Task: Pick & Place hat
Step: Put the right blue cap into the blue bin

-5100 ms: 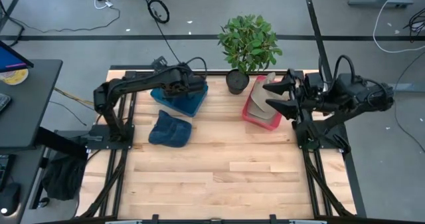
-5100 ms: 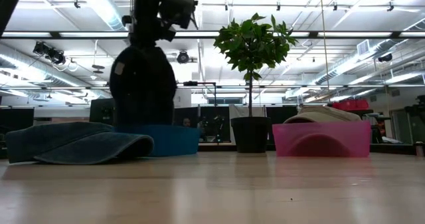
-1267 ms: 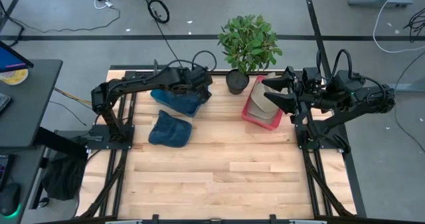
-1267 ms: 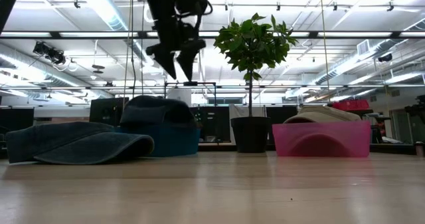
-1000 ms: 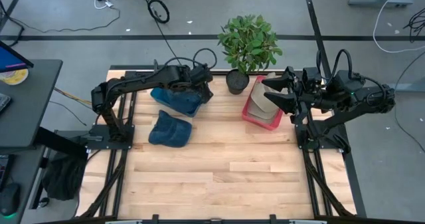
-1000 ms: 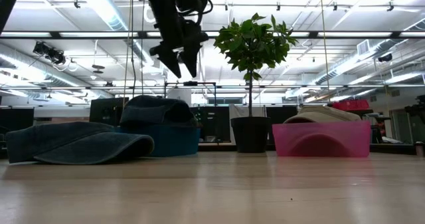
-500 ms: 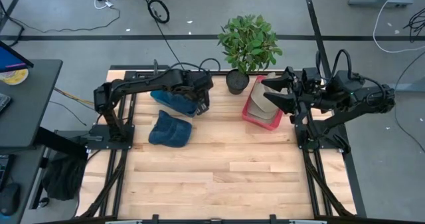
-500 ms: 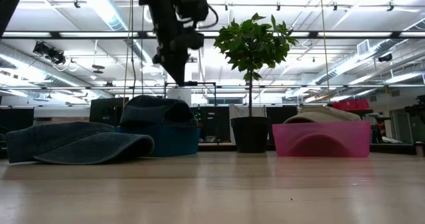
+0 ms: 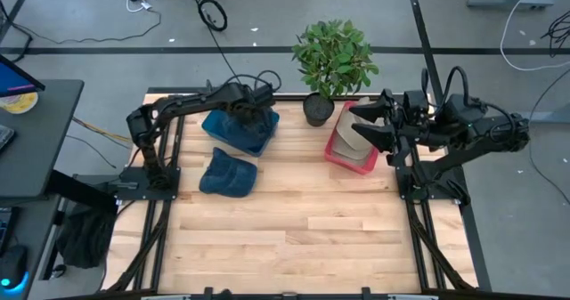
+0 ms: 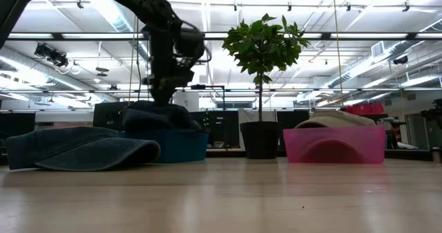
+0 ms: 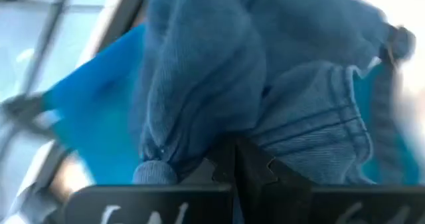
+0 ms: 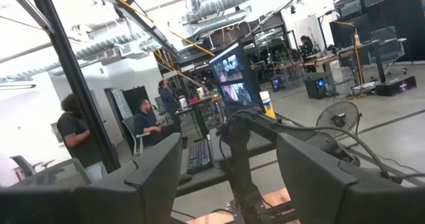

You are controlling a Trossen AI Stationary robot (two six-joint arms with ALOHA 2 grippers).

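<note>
the left tool is down on the crumpled dark blue denim hat that sits in the bright blue rectangular bin at the far left of the light wooden surface, its fingers pressed together on the fabric. a second dark blue denim hat lies flat on the surface just near of the bin. the right tool, fingers spread, hovers at the far right over the pink bin holding a beige hat, beside the potted green plant.

Overhead, table-level, two wrist views

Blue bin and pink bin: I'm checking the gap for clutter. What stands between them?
A potted plant stands between the blue bin and the pink bin, seen in the high and low views.
</note>
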